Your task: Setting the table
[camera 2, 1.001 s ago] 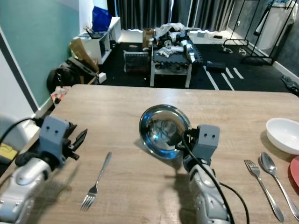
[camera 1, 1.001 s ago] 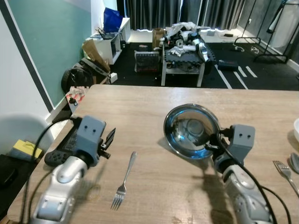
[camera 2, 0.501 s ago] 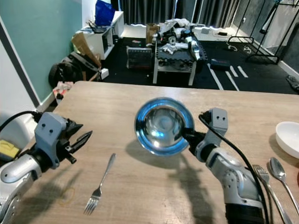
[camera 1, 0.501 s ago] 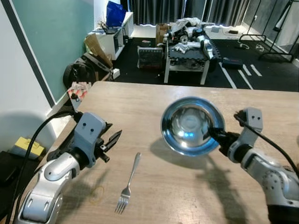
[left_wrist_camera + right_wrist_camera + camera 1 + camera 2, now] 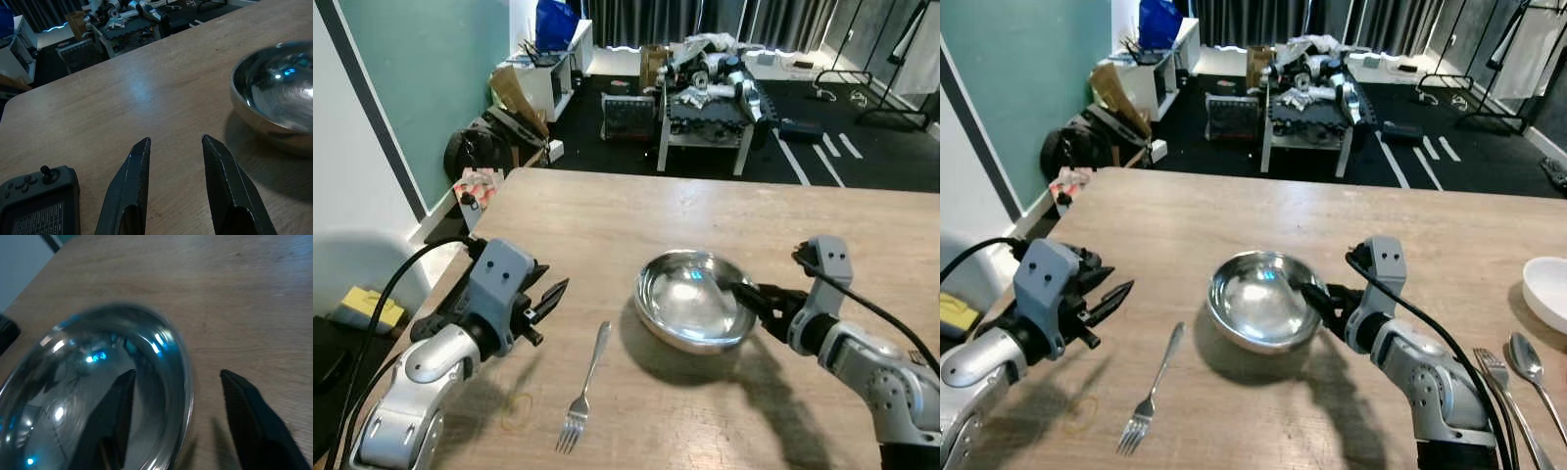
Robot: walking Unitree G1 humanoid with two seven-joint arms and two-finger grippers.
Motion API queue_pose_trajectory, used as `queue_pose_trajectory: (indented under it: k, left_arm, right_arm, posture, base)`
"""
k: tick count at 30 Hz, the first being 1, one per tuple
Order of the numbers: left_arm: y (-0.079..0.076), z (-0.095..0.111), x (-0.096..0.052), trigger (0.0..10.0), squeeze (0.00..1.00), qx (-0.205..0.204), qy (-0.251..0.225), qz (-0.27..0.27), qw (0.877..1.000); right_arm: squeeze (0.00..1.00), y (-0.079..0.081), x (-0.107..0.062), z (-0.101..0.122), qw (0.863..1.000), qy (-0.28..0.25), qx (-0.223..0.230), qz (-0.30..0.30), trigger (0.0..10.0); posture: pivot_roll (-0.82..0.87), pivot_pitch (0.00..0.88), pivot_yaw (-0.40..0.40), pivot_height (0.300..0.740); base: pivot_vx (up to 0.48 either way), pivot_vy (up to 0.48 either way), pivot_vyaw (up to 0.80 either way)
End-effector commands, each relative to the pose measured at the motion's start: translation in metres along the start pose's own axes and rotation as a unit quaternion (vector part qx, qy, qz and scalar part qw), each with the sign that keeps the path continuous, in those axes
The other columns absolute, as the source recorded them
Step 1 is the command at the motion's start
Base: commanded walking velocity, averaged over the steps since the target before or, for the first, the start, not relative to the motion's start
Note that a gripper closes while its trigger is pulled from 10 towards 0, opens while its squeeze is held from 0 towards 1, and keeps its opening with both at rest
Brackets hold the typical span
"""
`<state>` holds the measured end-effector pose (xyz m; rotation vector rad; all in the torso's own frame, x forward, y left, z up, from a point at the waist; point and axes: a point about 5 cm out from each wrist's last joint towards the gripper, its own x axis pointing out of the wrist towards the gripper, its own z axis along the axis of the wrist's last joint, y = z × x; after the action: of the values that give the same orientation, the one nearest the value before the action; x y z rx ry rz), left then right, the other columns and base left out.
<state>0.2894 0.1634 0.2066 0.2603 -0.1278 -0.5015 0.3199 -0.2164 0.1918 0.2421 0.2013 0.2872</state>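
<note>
the robot is putting a shiny metal bowl point(image 5: 1258, 313) down on the wooden table point(image 5: 1234, 215), so this looks like the step of setting the bowl in its place. the bowl sits the right way up near the middle of the table, and it seems to rest on the wood, with its shadow right under it.

the right pincer point(image 5: 1317, 302) is at the bowl's rim on the robot's right side. one black finger is inside the bowl and the other is outside, with the rim between them. in the right wrist view the fingers point(image 5: 244, 401) look a bit apart around the rim, so i cannot tell if they are gripping it or have just let go.

next, i think the pincer should open wide and pull back without bumping the bowl.

a fork point(image 5: 1149, 394) lies just to the left of the bowl. the left pincer point(image 5: 543, 299) hovers near the fork, half open, holding nothing. a black game controller point(image 5: 36, 205) lies by it.
</note>
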Motion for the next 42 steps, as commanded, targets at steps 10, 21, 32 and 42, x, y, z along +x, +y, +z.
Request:
queue_pose_trajectory:
  k: [10, 21, 32, 42]
  left_arm:
    - [-0.006, 0.000, 0.000, 10.0, 0.00, -0.008, 0.002, -0.004, 1.000]
    - [-0.008, 0.008, 0.008, 10.0, 0.00, -0.005, -0.015, 0.029, 0.999]
    - [-0.009, 0.004, 0.009, 10.0, 0.00, -0.006, -0.008, 0.027, 1.000]
    - [-0.008, 0.003, 0.012, 10.0, 0.00, -0.002, -0.007, 0.027, 1.000]
  right_arm:
    - [0.00, -0.012, -0.005, 0.031, 0.991, -0.128, 0.022, -0.042, 10.0]
    - [0.00, 0.007, -0.025, 0.048, 0.957, -0.285, 0.003, -0.054, 10.0]
    - [0.00, 0.016, -0.063, 0.025, 0.953, -0.218, 0.046, 0.207, 10.0]
    - [0.00, 0.022, -0.073, -0.037, 0.945, 0.009, -0.069, 0.319, 10.0]
  posture:
    - [0.04, 0.085, 0.064, 0.740]
    - [0.04, 0.080, 0.080, 0.740]
    - [0.02, 0.075, 0.085, 0.740]
    - [0.03, 0.062, 0.084, 0.740]
  base:
    - [0.000, 0.000, 0.00]
    - [0.000, 0.000, 0.00]
    - [0.000, 0.000, 0.00]
    - [0.000, 0.000, 0.00]
